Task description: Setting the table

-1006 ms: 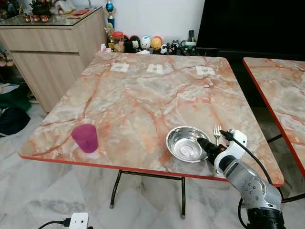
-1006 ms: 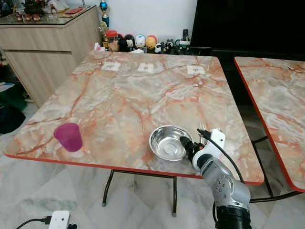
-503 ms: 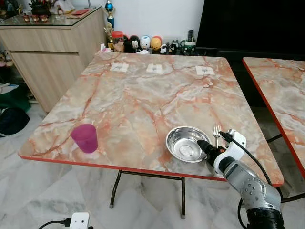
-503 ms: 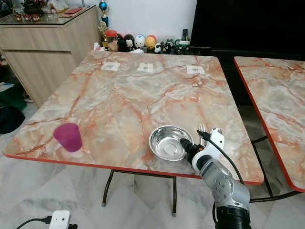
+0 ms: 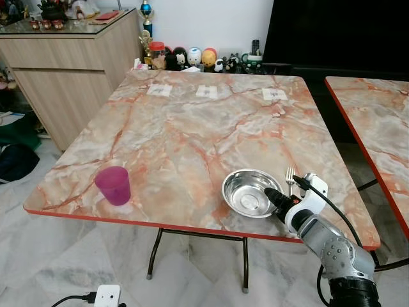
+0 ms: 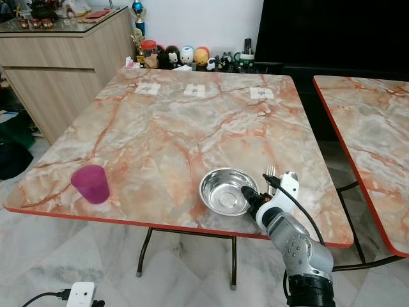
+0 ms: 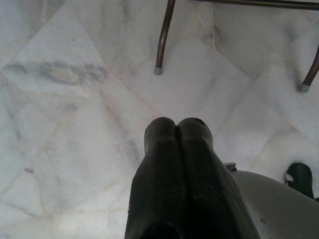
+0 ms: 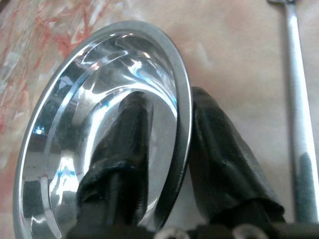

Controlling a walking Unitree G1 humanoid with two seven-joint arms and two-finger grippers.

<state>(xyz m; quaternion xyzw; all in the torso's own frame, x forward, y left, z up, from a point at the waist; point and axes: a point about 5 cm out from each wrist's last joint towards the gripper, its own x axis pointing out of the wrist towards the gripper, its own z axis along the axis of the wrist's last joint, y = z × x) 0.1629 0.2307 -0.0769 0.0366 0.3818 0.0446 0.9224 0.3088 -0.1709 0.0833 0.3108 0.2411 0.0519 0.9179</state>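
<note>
White marble floor (image 5: 57,256), wood sideboard (image 5: 70,64) w/ glass top, white wall (image 5: 211,22)

No readable text, labels, brands or numbers are showing anywhere. Three small white paper slips (image 5: 208,92) are lying along the far edge of the marble table (image 5: 192,141), carrying faint marks too small to read. The figurines (image 5: 195,57) standing behind the table are showing no legible writing either.
</note>
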